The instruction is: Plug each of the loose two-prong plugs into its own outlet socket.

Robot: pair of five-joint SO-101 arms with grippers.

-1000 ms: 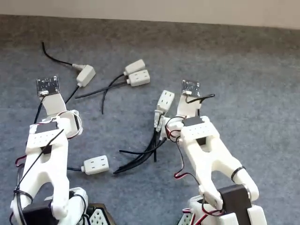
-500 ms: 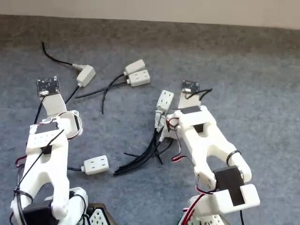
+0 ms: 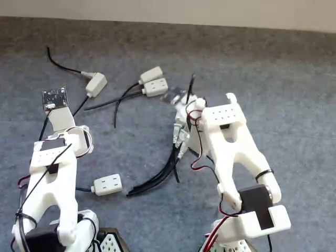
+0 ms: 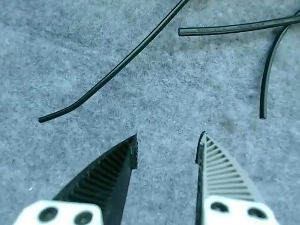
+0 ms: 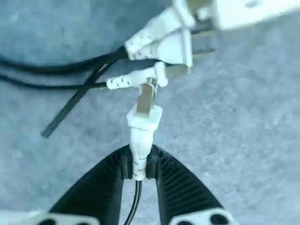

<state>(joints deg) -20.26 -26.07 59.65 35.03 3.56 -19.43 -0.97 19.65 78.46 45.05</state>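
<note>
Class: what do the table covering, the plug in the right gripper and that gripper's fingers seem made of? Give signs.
The table covering looks like grey felt or carpet: fuzzy matte nap. The plug seems smooth white plastic with metal prongs. The right gripper fingers: likely matte black plastic, ribbed.

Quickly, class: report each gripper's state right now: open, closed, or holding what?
Left gripper: open, holding nothing.
Right gripper: closed on a small white plastic two-prong plug.

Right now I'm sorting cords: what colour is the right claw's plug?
White plug, best in the right wrist view.
</note>
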